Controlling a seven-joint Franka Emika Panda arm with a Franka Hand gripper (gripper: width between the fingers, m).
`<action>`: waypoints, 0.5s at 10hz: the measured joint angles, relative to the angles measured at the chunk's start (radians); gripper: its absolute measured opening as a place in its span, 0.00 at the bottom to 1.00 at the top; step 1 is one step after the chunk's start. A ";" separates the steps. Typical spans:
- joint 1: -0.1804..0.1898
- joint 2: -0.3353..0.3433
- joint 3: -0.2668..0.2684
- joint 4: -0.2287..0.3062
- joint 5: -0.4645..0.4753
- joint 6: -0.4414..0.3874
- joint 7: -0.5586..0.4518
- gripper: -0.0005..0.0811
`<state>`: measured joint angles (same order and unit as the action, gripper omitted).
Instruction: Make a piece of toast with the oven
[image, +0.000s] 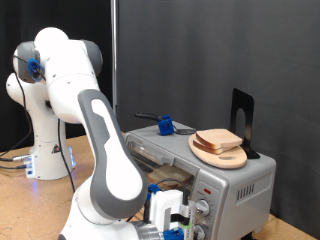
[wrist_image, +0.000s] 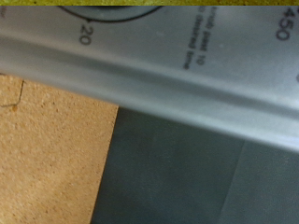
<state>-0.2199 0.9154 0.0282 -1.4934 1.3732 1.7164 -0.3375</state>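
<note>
The silver toaster oven (image: 240, 190) stands at the exterior view's lower right. Its door side faces left and appears closed. Two pale bread slices (image: 220, 139) with tan crusts lie stacked on a round wooden plate (image: 212, 154) on top of the oven. My gripper (image: 176, 220) is at the bottom edge, right against the oven's front panel by the knobs (image: 205, 209). The wrist view shows the silver panel (wrist_image: 187, 75) very close, with dial marks "20" and "450". My fingers do not show there.
A blue object with a dark handle (image: 162, 125) and a black bracket (image: 243, 115) sit on the oven top behind the plate. In the wrist view, a wooden tabletop (wrist_image: 47, 149) and a dark mat (wrist_image: 196, 177) lie below the panel. A black curtain hangs behind.
</note>
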 joint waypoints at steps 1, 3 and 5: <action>-0.002 -0.001 0.002 -0.008 0.015 -0.001 -0.055 0.12; -0.010 -0.002 0.008 -0.024 0.048 -0.007 -0.170 0.13; -0.016 -0.002 0.011 -0.034 0.069 -0.016 -0.267 0.13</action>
<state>-0.2359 0.9138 0.0397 -1.5275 1.4426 1.7006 -0.6044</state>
